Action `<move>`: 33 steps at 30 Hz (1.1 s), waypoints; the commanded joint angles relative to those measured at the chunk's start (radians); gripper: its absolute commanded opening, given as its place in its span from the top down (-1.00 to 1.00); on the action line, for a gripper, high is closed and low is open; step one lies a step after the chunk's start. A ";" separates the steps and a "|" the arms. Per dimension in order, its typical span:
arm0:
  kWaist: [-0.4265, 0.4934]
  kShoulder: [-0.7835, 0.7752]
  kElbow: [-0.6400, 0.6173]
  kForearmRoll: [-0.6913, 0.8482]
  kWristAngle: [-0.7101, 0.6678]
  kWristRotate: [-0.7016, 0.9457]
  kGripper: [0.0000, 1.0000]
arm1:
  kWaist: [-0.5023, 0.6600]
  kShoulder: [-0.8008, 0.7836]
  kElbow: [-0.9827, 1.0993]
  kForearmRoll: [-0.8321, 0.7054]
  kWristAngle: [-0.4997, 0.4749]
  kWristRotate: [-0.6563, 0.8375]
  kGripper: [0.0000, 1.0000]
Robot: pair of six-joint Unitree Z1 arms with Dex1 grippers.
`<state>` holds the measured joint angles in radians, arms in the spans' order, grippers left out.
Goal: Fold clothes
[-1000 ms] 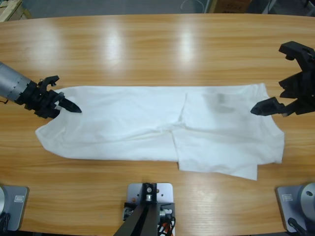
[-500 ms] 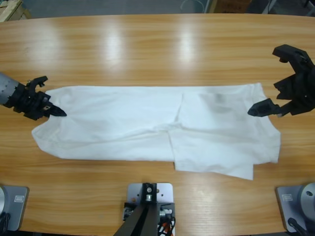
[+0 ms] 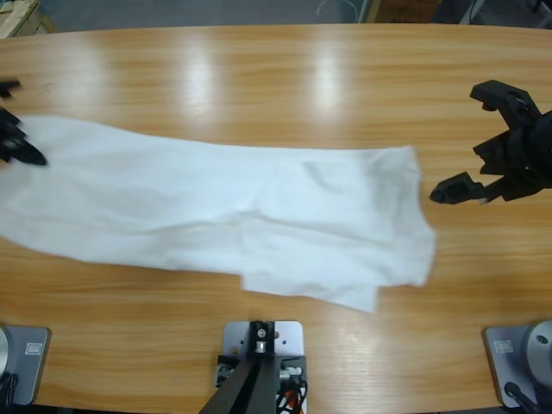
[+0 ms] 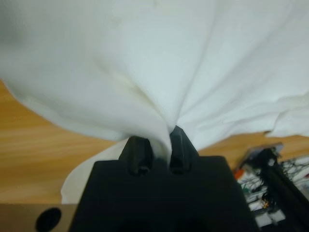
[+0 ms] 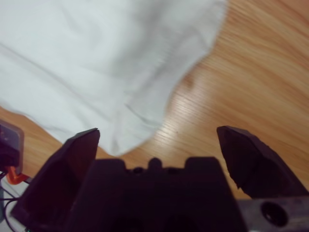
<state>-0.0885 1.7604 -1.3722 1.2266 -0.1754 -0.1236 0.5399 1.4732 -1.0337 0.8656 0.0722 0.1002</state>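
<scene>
The clothes are one white T-shirt (image 3: 216, 198) lying stretched out across the wooden table (image 3: 276, 78), from the left edge to right of the middle. At the far left edge my left gripper (image 3: 26, 153) is shut on the shirt's end. In the left wrist view its gripper (image 4: 157, 141) pinches a bunch of white fabric (image 4: 145, 58) that fans out ahead. My right gripper (image 3: 470, 142) hangs open just right of the shirt's right edge, touching nothing. In the right wrist view this gripper (image 5: 157, 135) has its jaws wide apart, with the shirt's edge (image 5: 96, 58) ahead over bare wood.
Bare wood lies behind the shirt and to the right of it. The left arm is almost out of the high view at the left edge. Wires and electronics (image 4: 260, 179) show below the table edge in the left wrist view.
My left gripper has pulled the shirt leftwards, its end now at the left edge of the high view. The whole shirt slid left, away from the right gripper, which stayed open and nearly in place.
</scene>
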 commanded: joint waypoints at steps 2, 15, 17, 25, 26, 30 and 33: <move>0.174 0.011 -0.258 0.311 0.152 0.112 1.00 | 0.009 -0.004 0.006 -0.034 -0.001 0.019 -1.00; -0.337 0.053 -0.453 0.435 0.079 -0.162 1.00 | 0.009 0.022 0.042 -0.131 -0.014 0.021 -1.00; -0.416 0.094 -0.487 0.433 0.012 -0.192 1.00 | 0.009 0.028 0.041 -0.135 -0.014 0.020 -1.00; -0.548 0.226 -0.674 0.430 -0.138 -0.235 1.00 | 0.009 0.055 0.046 -0.148 -0.012 0.019 -1.00; -0.562 0.241 -0.697 0.430 -0.158 -0.236 1.00 | 0.009 0.062 0.047 -0.151 -0.013 0.018 -1.00; -0.625 0.291 -0.795 0.430 -0.222 -0.237 1.00 | 0.009 0.078 0.046 -0.166 -0.014 0.015 -1.00; -0.674 0.324 -0.854 0.432 -0.251 -0.246 1.00 | 0.009 0.090 0.041 -0.173 -0.014 0.012 -1.00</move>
<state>-0.6750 1.9734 -2.1189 1.5093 -0.3558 -0.3522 0.5414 1.5073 -1.0174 0.7150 0.0720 0.1192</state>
